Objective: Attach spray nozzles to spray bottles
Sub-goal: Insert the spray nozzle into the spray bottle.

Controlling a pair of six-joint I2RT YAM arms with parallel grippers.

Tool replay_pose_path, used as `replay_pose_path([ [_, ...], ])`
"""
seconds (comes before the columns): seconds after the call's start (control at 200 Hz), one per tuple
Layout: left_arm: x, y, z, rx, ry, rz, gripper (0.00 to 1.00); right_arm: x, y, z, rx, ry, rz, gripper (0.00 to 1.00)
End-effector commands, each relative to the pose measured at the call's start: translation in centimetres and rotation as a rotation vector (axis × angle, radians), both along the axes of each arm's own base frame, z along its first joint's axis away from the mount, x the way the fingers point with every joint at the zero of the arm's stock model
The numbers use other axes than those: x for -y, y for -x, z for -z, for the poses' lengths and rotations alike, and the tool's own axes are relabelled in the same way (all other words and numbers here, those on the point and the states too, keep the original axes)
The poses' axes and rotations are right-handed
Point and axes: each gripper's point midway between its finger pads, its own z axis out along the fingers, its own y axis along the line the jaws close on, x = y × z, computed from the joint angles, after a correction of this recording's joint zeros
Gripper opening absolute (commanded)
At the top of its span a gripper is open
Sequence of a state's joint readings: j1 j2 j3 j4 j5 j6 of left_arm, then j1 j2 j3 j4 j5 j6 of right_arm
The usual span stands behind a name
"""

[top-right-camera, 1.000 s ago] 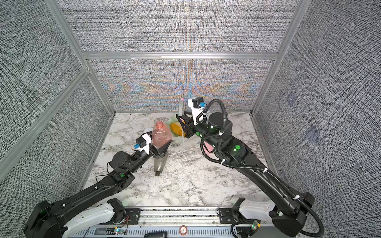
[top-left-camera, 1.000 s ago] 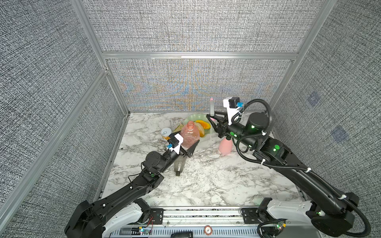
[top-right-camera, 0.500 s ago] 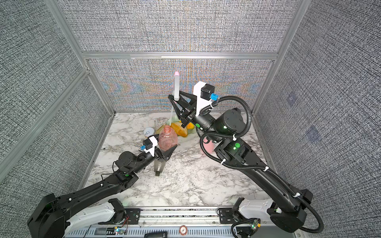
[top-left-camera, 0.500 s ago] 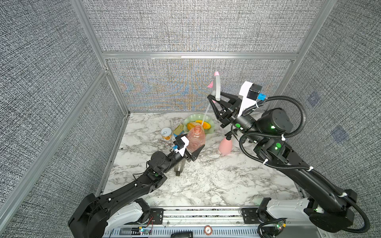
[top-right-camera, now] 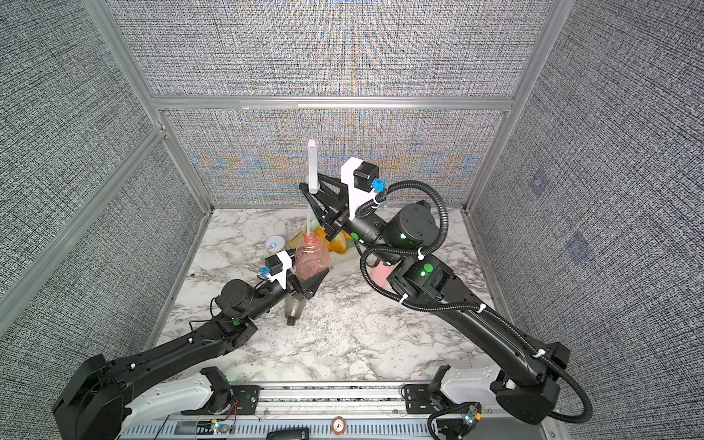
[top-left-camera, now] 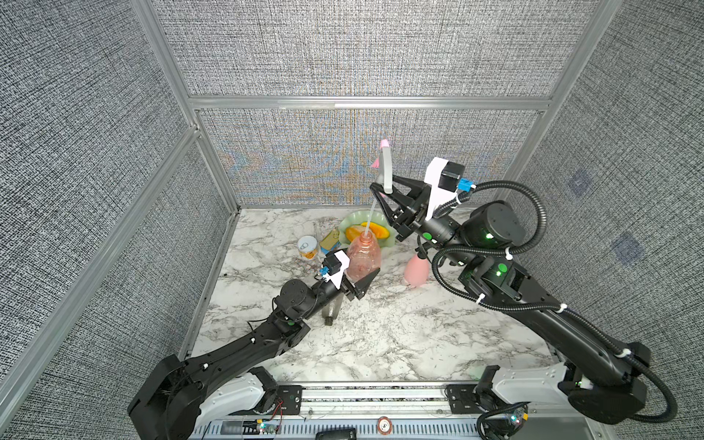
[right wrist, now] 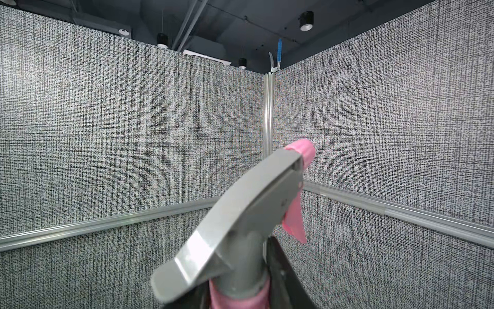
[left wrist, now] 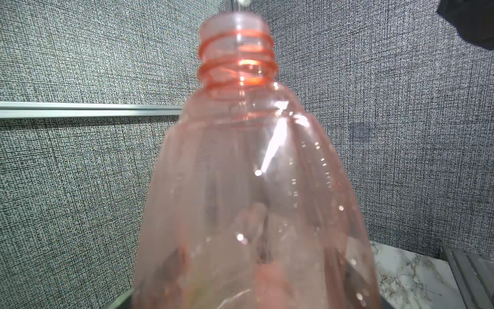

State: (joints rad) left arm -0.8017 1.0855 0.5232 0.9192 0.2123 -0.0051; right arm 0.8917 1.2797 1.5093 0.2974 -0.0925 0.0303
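Note:
My left gripper [top-left-camera: 360, 284] is shut on the clear pink spray bottle [top-left-camera: 364, 259], held upright above the table; the bottle [left wrist: 254, 174] fills the left wrist view and hides the jaws. My right gripper [top-left-camera: 383, 190] is shut on the pink collar of the grey-and-pink spray nozzle [top-left-camera: 386, 167] [right wrist: 254, 203], high above the bottle. Its thin dip tube [top-left-camera: 369, 219] hangs down to the bottle's open mouth. An opaque pastel pink bottle [top-left-camera: 415, 271] stands on the table under the right arm. A smoky grey bottle [top-left-camera: 330, 310] lies under the left arm.
At the back of the marble table [top-left-camera: 381, 343] there is a green plate [top-left-camera: 356, 219] with orange fruit pieces. A round tin can [top-left-camera: 308, 247] and a flat tin [top-left-camera: 329, 240] sit beside it. Grey fabric walls close in three sides.
The right arm has lifted the nozzle from near the plate to high over the bottle. The left gripper has moved the pink bottle only a little, under the dip tube.

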Motion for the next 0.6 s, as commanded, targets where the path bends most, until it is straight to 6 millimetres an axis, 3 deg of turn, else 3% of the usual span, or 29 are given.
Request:
replay_pose_path([
  [0.0,-0.3,0.4,-1.2,0.033,0.037,0.005,0.79,0.1,-0.2,-0.2,0.030,-0.003,0.031,0.30],
  [0.205,-0.3,0.2,-1.1,0.017,0.048,0.001,0.78,-0.5,-0.6,1.4,0.002,0.021,0.024,0.30],
  [0.39,-0.4,0.0,-1.5,-0.009,0.073,0.000,0.78,-1.3,-0.2,4.8,-0.065,0.028,-0.052,0.30],
  [0.595,-0.5,0.1,-1.8,-0.007,0.079,0.000,0.78,-1.9,-0.1,6.8,-0.119,0.013,-0.098,0.30],
])
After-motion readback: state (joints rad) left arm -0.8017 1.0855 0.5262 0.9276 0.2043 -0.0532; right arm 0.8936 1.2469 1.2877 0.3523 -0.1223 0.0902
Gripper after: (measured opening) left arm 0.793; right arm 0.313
